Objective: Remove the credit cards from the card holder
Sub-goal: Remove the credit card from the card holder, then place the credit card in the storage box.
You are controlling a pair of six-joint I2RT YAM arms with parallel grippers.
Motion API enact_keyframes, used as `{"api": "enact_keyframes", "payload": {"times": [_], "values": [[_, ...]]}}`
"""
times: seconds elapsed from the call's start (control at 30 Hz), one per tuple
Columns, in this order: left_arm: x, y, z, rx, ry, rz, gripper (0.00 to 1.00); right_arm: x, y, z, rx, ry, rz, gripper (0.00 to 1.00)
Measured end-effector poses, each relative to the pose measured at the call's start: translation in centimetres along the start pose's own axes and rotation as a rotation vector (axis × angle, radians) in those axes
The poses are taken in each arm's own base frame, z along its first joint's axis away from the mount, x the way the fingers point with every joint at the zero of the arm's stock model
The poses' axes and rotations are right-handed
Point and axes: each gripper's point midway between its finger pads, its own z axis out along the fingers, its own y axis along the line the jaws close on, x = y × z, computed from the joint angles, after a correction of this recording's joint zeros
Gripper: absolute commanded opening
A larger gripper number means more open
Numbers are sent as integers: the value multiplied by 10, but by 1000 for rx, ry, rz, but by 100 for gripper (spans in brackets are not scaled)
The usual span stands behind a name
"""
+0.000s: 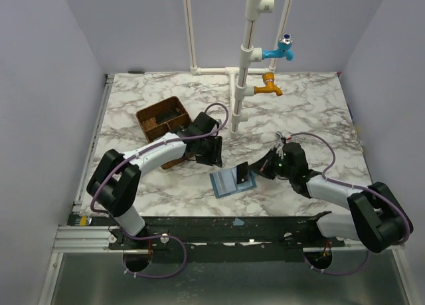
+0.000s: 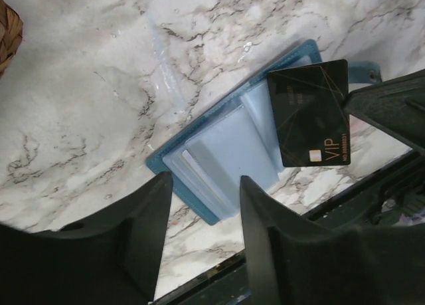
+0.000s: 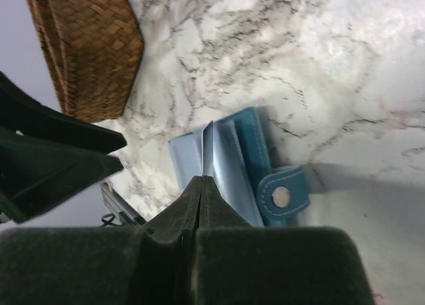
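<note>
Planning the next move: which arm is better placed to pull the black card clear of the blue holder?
Right. The right tool is shut on the black card at the card holder edge; the left tool hangs open above the holder, holding nothing.

Pale lavender walls (image 1: 133, 26) enclose a white, grey-veined marble bench (image 1: 312, 105), with a white pipe frame (image 1: 247, 52) carrying a blue tap (image 1: 282, 50) and an orange tap (image 1: 267, 87).

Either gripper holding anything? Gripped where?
Right gripper pinches the black card by one edge. Left gripper is open, holding nothing.
</note>
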Motion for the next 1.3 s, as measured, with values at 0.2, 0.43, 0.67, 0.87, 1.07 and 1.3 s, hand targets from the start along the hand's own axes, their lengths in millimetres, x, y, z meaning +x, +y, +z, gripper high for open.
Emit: {"api": "enact_keyframes", "payload": {"times": [0.2, 0.43, 0.67, 0.87, 1.07, 1.3], "values": [[-6, -14, -15, 72, -25, -14, 74, -10, 24, -4, -55, -18, 3, 1], [-7, -28, -22, 192, -37, -58, 75, -14, 42, -9, -102, -19, 17, 1], [4, -37, -19, 303, 0, -123, 75, -9, 52, -13, -138, 19, 61, 1], [0, -54, -32, 430, -12, -164, 74, -7, 72, -18, -215, 54, 108, 1], [-7, -66, -43, 522, -27, -184, 68, -9, 96, -25, -317, 75, 136, 1], [-7, -78, -52, 609, -18, -212, 36, -10, 112, -32, -382, 92, 151, 1]]}}
